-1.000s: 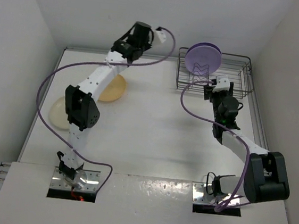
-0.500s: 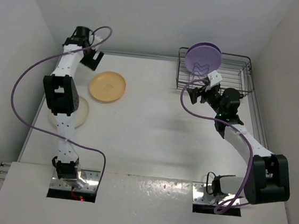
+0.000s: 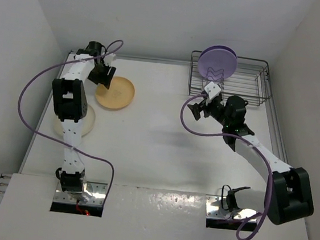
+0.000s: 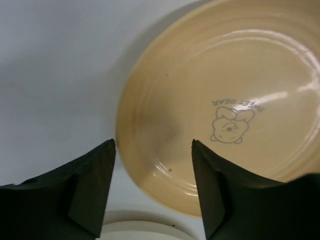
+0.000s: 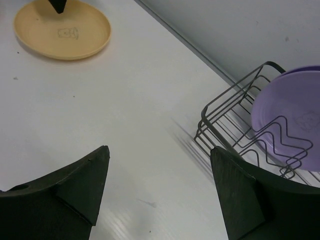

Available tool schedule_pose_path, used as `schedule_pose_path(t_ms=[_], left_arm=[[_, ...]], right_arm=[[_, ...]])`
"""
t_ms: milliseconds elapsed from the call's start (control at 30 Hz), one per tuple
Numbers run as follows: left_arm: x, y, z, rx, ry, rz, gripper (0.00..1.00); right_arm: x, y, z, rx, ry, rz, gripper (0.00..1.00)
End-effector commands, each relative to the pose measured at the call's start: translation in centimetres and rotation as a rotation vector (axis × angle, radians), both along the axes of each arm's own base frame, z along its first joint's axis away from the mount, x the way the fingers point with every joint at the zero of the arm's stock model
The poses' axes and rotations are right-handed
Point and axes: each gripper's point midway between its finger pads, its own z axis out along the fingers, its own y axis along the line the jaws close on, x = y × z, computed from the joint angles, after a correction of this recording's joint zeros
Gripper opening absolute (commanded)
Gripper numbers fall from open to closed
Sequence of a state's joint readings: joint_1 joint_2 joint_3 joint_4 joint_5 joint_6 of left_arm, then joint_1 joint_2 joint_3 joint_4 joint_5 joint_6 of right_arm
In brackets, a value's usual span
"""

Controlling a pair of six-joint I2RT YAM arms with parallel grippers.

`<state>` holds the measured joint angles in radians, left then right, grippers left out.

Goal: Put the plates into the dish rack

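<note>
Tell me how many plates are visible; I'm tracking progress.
4: two purple plates upright in the dish rack; orange plate and cream plate flat on the table, left. Another may be hidden.

**White table boxed in by white walls**

A flat, glossy white table (image 3: 162,149) takes up most of the scene, with soft glare on its surface towards the near side. Plain white walls (image 3: 159,17) close it in at the back and on both sides. A pale grey rail (image 3: 278,129) runs along the table's right edge. A raised white board (image 3: 155,222) with two rectangular cut-outs lies across the near edge. The right wrist view shows a few tiny dark specks (image 5: 15,78) on the table.
</note>
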<state>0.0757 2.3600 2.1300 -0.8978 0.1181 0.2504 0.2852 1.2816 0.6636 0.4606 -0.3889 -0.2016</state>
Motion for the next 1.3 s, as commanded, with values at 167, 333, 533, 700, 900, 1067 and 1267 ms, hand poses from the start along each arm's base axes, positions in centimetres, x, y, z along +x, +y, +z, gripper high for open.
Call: schedule_pose_path(t_ms=[167, 333, 533, 700, 900, 1067, 1267], left_arm=[[-1.3, 1.8, -4.4, 0.032, 0.093, 0.040, 0.44], [-0.4, 1.1, -1.3, 0.004, 0.027, 0.004, 0.00], [1.9, -5.6, 13.6, 0.114, -0.315, -0.260, 0.00], [-1.5, -15.7, 21.8, 0.303, -0.557, -0.610, 0.00], [-4.3, -22.0, 21.6, 0.246, -0.542, -0.743, 0.00], [-5.9, -23.7, 21.0, 0.183, -0.499, -0.800, 0.00], [-6.9, -24.3, 21.3, 0.144, -0.489, -0.842, 0.00]], right_arm=[[0.2, -0.1, 3.6, -0.050, -0.109, -0.004, 0.81], [0.3, 0.5, 4.8, -0.034, -0.137, 0.010, 0.81], [0.7, 2.2, 7.9, 0.092, -0.094, 0.122, 0.83], [2.6, 7.2, 12.2, 0.300, 0.075, 0.387, 0.83], [7.1, 10.3, 10.5, 0.482, 0.177, 0.487, 0.74], [7.4, 10.3, 9.4, 0.519, 0.164, 0.541, 0.68], [6.7, 10.4, 7.7, 0.460, 0.203, 0.568, 0.52]])
